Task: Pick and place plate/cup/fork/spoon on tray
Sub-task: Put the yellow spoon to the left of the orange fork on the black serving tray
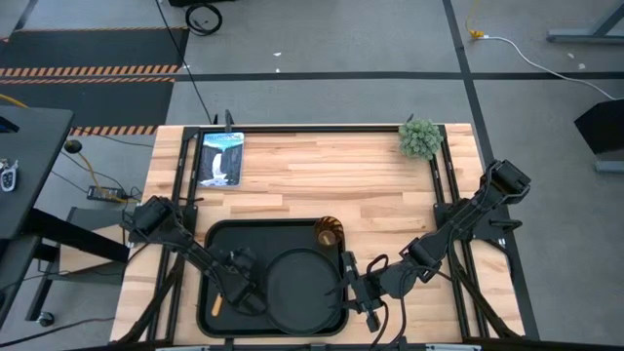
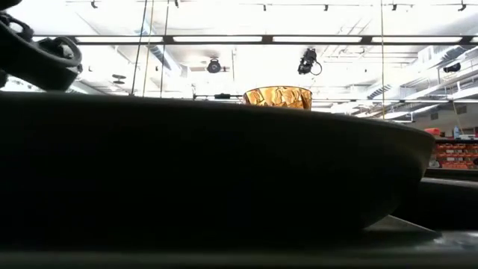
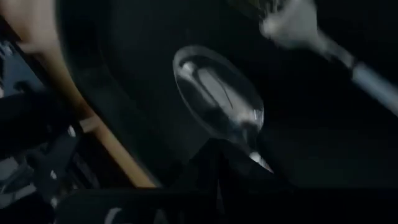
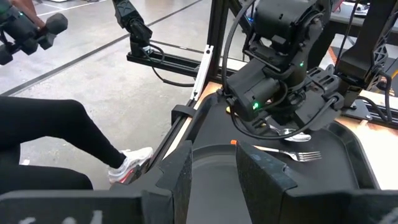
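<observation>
The black tray lies at the table's near middle. The black plate rests flat on its right half. The amber cup stands upright in the tray's far right corner and shows in the low view. My left gripper is over the tray's left half, shut above the spoon. The fork lies flat on the tray floor beside it. My right gripper is open at the plate's right rim, one finger on each side of the view onto the plate. The spoon's neck, just behind the bowl, passes beside and under my left gripper's two fingers, not between them. The shiny bowl juts out ahead of the fingers. Whether the bowl touches the tray cannot be told.
A small green plant stands at the table's far right and a picture card lies at the far left. A person's leg and shoe are on the floor beyond the table's near side. The table's far half is bare wood.
</observation>
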